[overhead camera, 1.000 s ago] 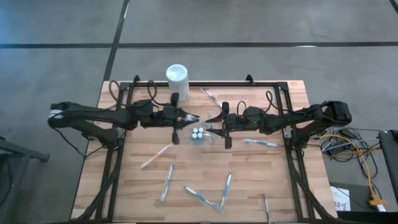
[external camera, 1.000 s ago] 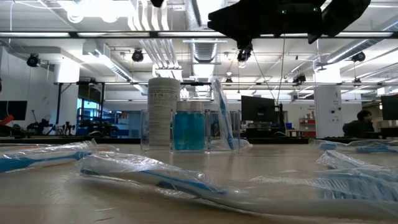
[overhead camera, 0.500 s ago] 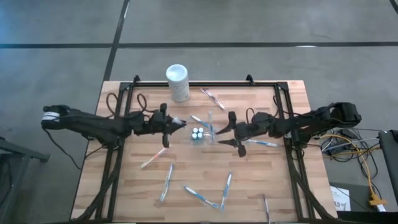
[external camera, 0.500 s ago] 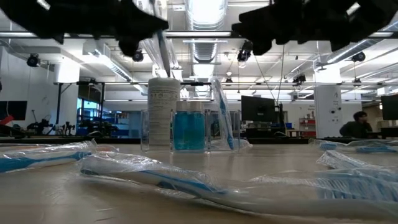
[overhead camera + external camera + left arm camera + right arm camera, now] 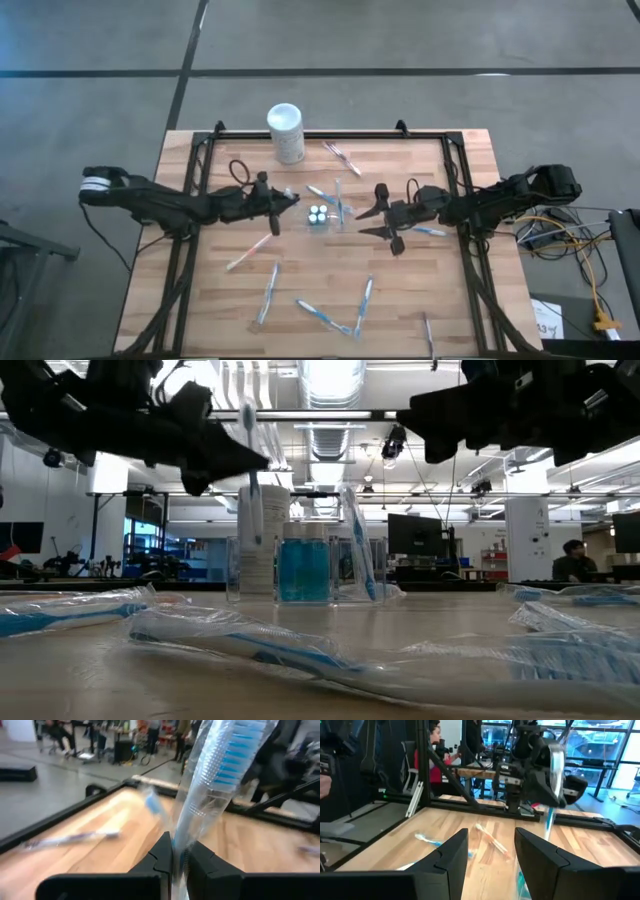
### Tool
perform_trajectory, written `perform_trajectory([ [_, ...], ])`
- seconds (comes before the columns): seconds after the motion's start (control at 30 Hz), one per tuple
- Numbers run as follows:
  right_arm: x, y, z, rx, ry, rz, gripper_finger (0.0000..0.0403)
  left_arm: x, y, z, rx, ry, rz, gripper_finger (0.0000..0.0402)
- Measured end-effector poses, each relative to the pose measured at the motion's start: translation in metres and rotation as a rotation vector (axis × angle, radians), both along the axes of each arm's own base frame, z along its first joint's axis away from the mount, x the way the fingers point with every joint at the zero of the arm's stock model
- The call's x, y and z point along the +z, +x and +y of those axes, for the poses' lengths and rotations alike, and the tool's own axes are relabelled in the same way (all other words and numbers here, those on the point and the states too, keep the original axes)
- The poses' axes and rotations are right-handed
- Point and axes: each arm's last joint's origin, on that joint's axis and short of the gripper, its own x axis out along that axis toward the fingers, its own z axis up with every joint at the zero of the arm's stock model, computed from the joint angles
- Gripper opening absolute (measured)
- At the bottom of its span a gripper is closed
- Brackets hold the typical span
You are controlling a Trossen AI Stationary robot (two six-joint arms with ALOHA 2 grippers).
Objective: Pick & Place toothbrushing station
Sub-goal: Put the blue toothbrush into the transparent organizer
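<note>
The toothbrushing station, a clear plastic holder with blue pieces inside, stands at the table's middle; the low view shows the station in front of the white canister. Just left of the station, my left gripper is shut on a toothbrush in a clear wrapper. To the station's right, my right gripper hangs open above the table with nothing between its fingers. My left gripper pinches the wrapped toothbrush about the middle of its length between its two fingers. The fingers lie level, come from the table's left and cross the brush. The toothbrush stands nearly upright, its bristle end past the fingers, lifted clear of the table.
Several wrapped toothbrushes lie loose on the wood: near the front, front left, far middle and under the right arm. The white canister stands at the far edge. A black frame borders the table.
Both arms have come down and drawn apart. My left gripper has gone toward the table's left edge and rolled, still shut on the toothbrush, which now stands more upright and lower. My right gripper has gone toward the right edge, still open.
</note>
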Motion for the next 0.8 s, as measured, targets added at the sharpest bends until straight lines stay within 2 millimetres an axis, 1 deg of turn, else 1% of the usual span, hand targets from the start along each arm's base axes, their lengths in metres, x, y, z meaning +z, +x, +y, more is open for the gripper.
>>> perform_trajectory([
  [0.27,-0.001,0.000,0.000,0.000,0.004,0.010,0.0155,-0.026,0.017,0.002,0.027,-0.004,0.024,0.0024],
  [0.5,-0.001,0.000,0.000,0.000,0.004,0.010,0.0148,-0.044,0.023,0.007,0.050,-0.029,0.066,0.0024],
  [0.63,-0.001,0.000,0.000,0.000,0.004,0.010,0.0150,-0.048,0.025,0.010,0.061,-0.055,0.073,0.0032],
  [0.8,-0.002,0.000,0.000,0.000,0.003,0.013,0.0147,-0.047,0.025,0.009,0.037,-0.056,0.068,0.0058],
])
